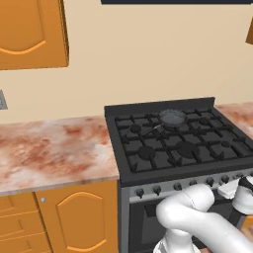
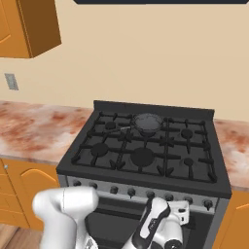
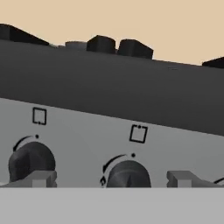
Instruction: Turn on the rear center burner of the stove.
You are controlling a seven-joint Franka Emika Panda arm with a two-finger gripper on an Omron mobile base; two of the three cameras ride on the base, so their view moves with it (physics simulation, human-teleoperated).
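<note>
The black stove (image 1: 120, 148) has six burners under black grates. A grey round pan (image 1: 173, 117) sits over the rear center burner, hiding its cap. The same pan (image 2: 147, 121) stands at the back middle in the right base view. Dark knobs line the silver front strip (image 2: 121, 187). My gripper (image 3: 113, 179) is open right in front of that strip. Its fingertips (image 3: 43, 178) stand wide apart on either side of one dark knob (image 3: 128, 175), clear of it. From the base cameras the gripper (image 1: 242, 184) (image 2: 181, 208) is low, at the right part of the strip.
A second knob (image 3: 31, 161) sits to the left of the straddled one. Marbled countertop (image 1: 54, 148) flanks the stove, with orange cabinets (image 1: 74, 217) below and above. The oven door (image 2: 112, 221) lies beneath the knob strip, behind my arm.
</note>
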